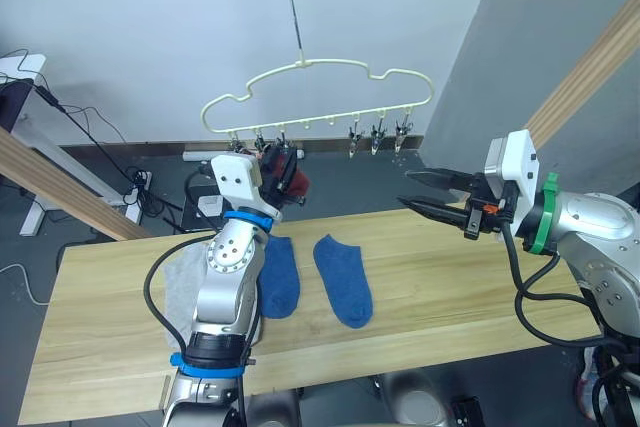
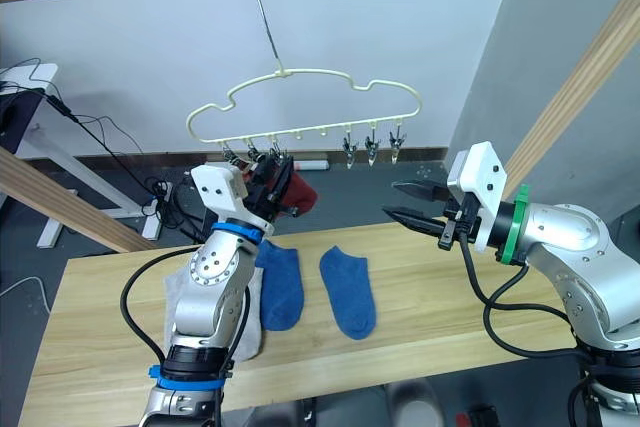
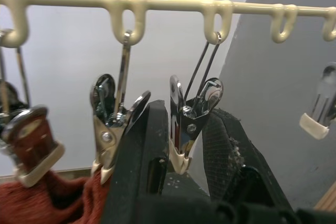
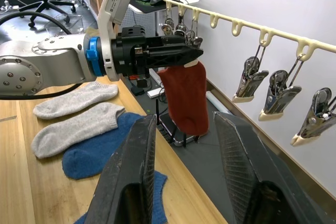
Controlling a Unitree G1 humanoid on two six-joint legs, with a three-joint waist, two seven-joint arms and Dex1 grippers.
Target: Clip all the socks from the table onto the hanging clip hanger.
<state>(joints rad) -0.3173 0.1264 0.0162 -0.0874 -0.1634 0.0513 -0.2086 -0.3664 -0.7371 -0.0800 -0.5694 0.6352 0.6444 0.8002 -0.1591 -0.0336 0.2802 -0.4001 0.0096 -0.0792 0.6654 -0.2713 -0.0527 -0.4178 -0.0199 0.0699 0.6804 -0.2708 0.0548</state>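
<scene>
Socks are part hung, part waiting: a red sock dangles from the left-end clips of the clip hanger, while two blue socks and two grey socks lie flat on the surface. The left gripper is raised to the hanger's lower rail at about 8 o'clock of its outline, its fingers set around a metal clip, seemingly to work it; whether they press it cannot be told. The right gripper hovers at 3 o'clock above the surface, fingers apart and empty, facing the hanger as if ready to assist.
</scene>
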